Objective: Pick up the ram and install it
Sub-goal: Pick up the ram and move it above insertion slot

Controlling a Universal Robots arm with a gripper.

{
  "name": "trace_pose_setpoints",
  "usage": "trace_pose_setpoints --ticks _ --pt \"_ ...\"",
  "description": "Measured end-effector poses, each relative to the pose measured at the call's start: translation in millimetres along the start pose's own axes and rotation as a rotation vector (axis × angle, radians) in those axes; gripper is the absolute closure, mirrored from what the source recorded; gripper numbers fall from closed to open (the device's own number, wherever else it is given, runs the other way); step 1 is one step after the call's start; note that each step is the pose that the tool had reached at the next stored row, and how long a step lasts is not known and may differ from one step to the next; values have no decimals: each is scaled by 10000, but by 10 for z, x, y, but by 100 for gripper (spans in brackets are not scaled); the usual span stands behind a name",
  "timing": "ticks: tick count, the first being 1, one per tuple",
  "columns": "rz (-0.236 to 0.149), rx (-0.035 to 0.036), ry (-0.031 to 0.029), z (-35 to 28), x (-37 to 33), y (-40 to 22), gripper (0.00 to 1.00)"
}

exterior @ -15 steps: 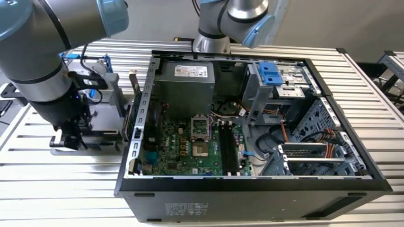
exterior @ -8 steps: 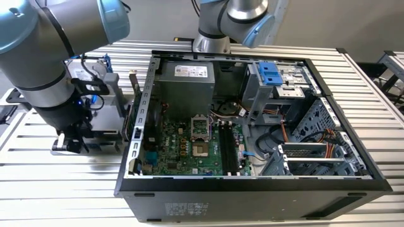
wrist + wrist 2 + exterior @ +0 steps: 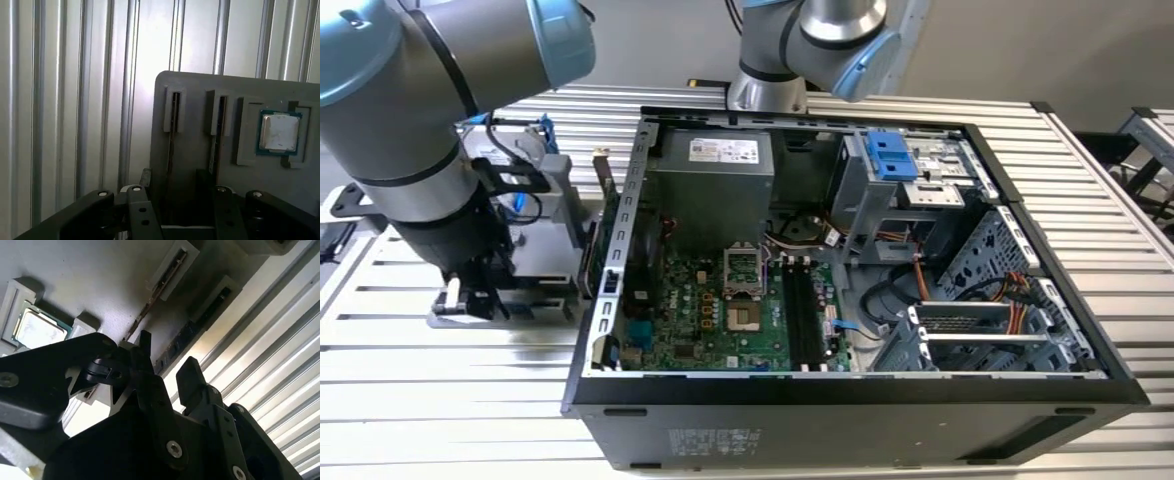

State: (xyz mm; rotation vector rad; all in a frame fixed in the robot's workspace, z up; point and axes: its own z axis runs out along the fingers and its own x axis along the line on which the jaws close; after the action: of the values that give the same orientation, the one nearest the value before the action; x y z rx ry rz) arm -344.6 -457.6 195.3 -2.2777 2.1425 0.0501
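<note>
Open jaws astride the ram (image 3: 194, 330), nothing gripped yet.
Exterior view: arm (image 3: 440, 200) low over the grey holder (image 3: 534, 303) on the worktop (image 3: 454, 400), beside the open case (image 3: 854, 388). Second wrist view: ram on edge in its slot between spread jaws, neighbouring stick (image 3: 150, 305) just beside one jaw; likely snag if closed off-centre. First wrist view: same straddle of the ram (image 3: 170, 150); possible jam from a tilted lift.

A processor chip (image 3: 279, 131) is sitting in the grey tray (image 3: 195, 160) just below the pincer (image 3: 177, 194). An open computer case (image 3: 854, 425) is lying on the slatted table (image 3: 454, 420) beside it.
</note>
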Motion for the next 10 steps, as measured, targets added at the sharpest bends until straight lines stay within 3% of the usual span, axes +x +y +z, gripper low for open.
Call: trace_pose_setpoints --ticks 4,10 --pt "104 3 -1 1 -34 -2 0" --pt "545 16 -6 0 -27 2 0"
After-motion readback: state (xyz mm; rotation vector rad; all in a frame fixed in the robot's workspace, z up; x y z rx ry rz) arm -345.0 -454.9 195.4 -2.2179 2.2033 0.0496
